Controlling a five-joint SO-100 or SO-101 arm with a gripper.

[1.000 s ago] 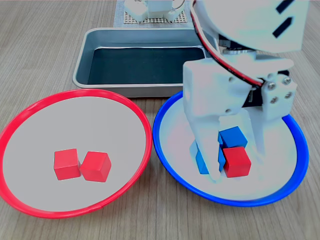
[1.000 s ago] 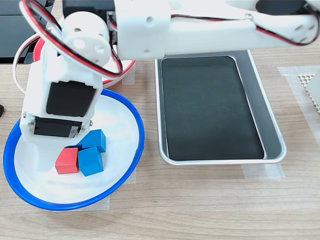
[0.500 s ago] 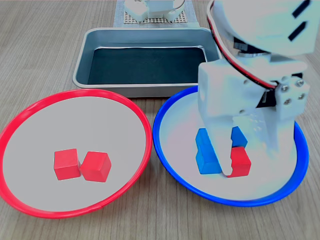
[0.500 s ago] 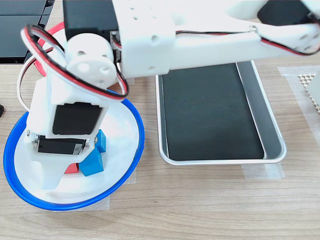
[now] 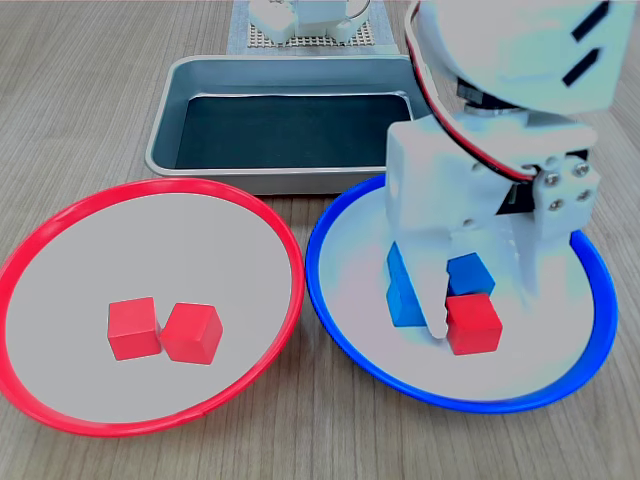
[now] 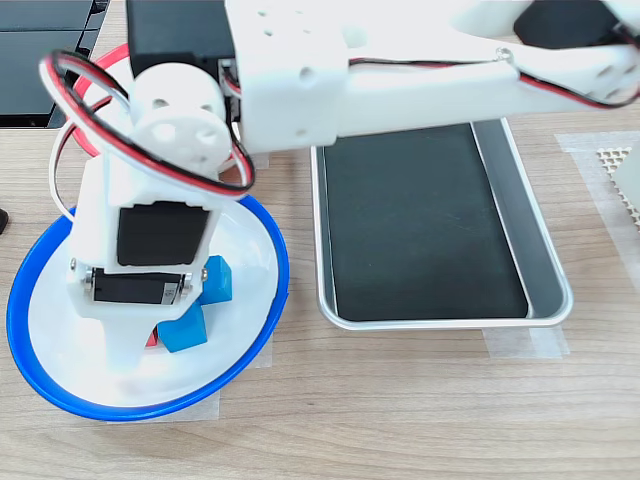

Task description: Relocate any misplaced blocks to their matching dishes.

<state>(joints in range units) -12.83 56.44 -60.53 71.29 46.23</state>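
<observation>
Hand [image 5: 480, 310] spread, fingers straddling red block [image 5: 473, 323] in blue-rimmed dish [image 5: 345, 330], not clenched. Two blue blocks [image 5: 402, 288] beside it.

Light: bright, even, overhead | shadows: soft, faint | glare: white arm [image 5: 500, 60] overexposed | focus: sharp

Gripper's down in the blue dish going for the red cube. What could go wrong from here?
1. The red cube sits tight against a blue cube, with another blue cube just beyond the near finger. Closing the gripper may pinch or drag a blue one too.
2. The fingers reach low inside the blue-rimmed dish; pressing down could shove or tip it.
3. In the second exterior view the arm hides most of the red cube, so grip is hard to confirm.
</observation>
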